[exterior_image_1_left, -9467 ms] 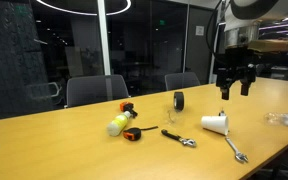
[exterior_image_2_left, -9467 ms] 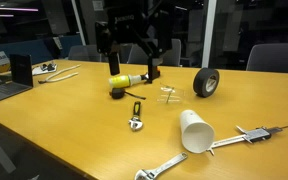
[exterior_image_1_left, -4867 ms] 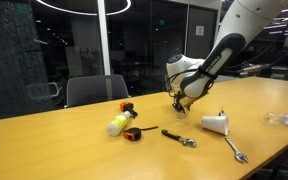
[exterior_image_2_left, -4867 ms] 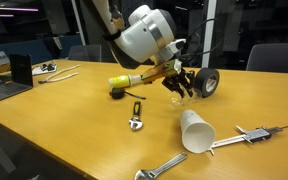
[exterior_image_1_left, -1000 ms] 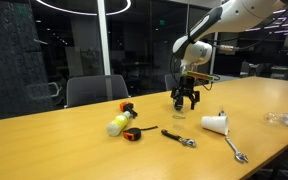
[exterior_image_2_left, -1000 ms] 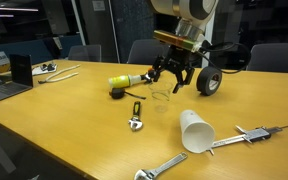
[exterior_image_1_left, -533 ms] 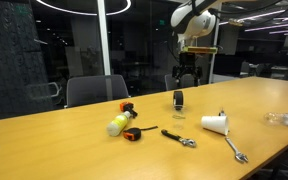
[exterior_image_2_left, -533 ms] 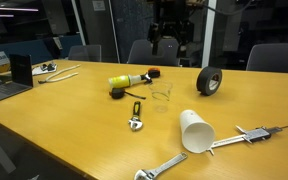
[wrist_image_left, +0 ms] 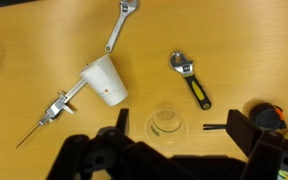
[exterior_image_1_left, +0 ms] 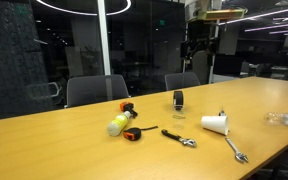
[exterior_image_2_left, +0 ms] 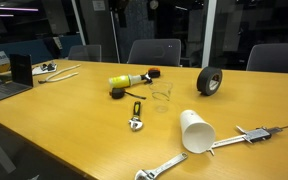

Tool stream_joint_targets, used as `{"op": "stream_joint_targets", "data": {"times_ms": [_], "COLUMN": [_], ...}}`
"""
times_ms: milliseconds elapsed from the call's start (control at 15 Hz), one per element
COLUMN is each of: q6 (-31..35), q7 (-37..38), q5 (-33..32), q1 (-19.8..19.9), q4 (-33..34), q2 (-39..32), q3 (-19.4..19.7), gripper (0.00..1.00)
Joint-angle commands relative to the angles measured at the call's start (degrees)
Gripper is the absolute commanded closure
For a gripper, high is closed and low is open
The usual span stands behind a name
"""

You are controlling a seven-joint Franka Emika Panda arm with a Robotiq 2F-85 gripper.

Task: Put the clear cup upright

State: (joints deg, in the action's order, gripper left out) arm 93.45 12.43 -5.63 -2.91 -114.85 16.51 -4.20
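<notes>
The clear cup (exterior_image_2_left: pixel 162 96) stands upright on the wooden table, mouth up, near the black tape roll (exterior_image_2_left: pixel 208 82). From above in the wrist view the clear cup (wrist_image_left: pixel 166 125) shows as a round rim and base. It is faint in an exterior view (exterior_image_1_left: pixel 180 114). My gripper (wrist_image_left: pixel 181 126) is open and empty, high above the cup, with its fingers wide to either side. It hangs near the top of an exterior view (exterior_image_1_left: pixel 196 50). The opaque white cup (exterior_image_2_left: pixel 196 131) lies on its side nearby.
A yellow-handled wrench (wrist_image_left: pixel 191 80), a silver wrench (wrist_image_left: pixel 119 25) and a caliper (wrist_image_left: pixel 52 112) lie around the cups. A yellow bottle (exterior_image_2_left: pixel 127 82) lies behind. A clear plastic bottle (exterior_image_1_left: pixel 283 119) lies at the table's end. Chairs stand behind the table.
The cup lay on its side and now stands upright. My gripper let it go and has risen and moved sideways, well clear of it.
</notes>
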Motion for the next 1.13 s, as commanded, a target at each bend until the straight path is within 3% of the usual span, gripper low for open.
{"op": "stream_joint_targets", "data": {"times_ms": [0,267,467,533,733,1067], "q6": [1.1,-1.1,-4.5,-3.8,-4.6,-4.6], "q7": [3.6,5.4,5.4,4.2,4.0,4.1], "q5": [2.1,5.8,7.0,6.0,6.6,6.6], "q1": [-0.6,-0.5,0.4,0.7,0.9,1.1], "q4": [-12.6,-21.3,-24.0,-21.0,-23.5,-24.1], "q2": [14.6,28.3,34.8,29.5,34.3,34.5], "q3": [-1.9,-2.7,-2.4,-3.2,-3.2,-3.1], "gripper": [0.0,0.0,0.0,0.0,0.0,0.0]}}
